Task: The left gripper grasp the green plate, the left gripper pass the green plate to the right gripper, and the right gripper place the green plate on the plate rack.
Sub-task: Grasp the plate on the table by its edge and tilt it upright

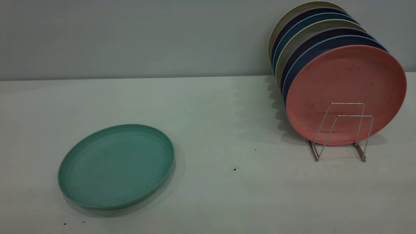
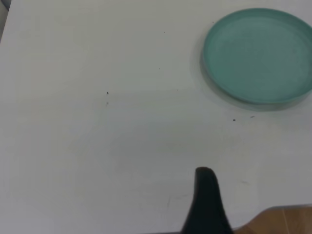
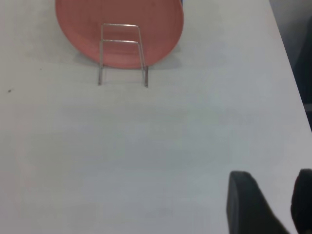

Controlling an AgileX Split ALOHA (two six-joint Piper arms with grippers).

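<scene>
The green plate (image 1: 116, 165) lies flat on the white table at the front left; it also shows in the left wrist view (image 2: 258, 53). The plate rack (image 1: 339, 130) stands at the right, its two front wire loops empty; it also shows in the right wrist view (image 3: 122, 53). Neither gripper shows in the exterior view. My left gripper (image 2: 207, 204) shows only as one black part over bare table, well apart from the green plate. My right gripper (image 3: 273, 192) is open and empty over bare table, well short of the rack.
A salmon-pink plate (image 1: 346, 91) stands upright in the rack, with several blue and beige plates (image 1: 312, 35) behind it. A grey wall runs behind the table. A wooden surface (image 2: 285, 220) shows past the table edge near my left gripper.
</scene>
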